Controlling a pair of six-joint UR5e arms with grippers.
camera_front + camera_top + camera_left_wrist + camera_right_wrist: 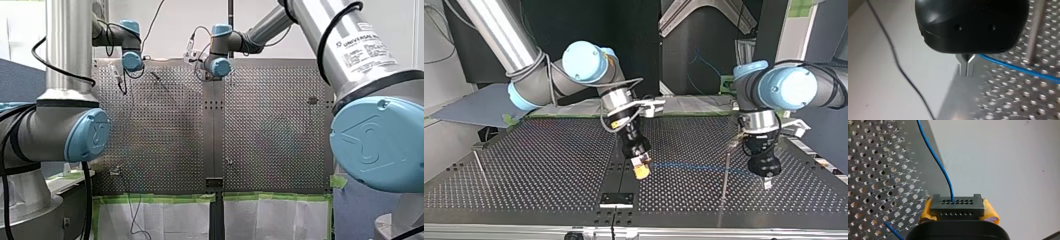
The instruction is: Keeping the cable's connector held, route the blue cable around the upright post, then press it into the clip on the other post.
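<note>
Front view: my left arm [65, 125] and my right arm [350, 75] both reached to the far side of the perforated table [165, 130]; the cable was too small to make out there.

Top view: my right gripper [642, 171] hung mid-table. From it the blue cable [694, 166] ran low across the table, past the upright post [725, 180], towards my left gripper [767, 184].

Left wrist view: the metal fingers [969, 68] were drawn close together. The cable came out right at their base and passed the post's foot. Whether they pinched it, I couldn't tell.

Right wrist view: yellow pads [991, 213] were clamped on the black connector [957, 207], and the cable rose straight out of it, ahead of the gripper.
</note>
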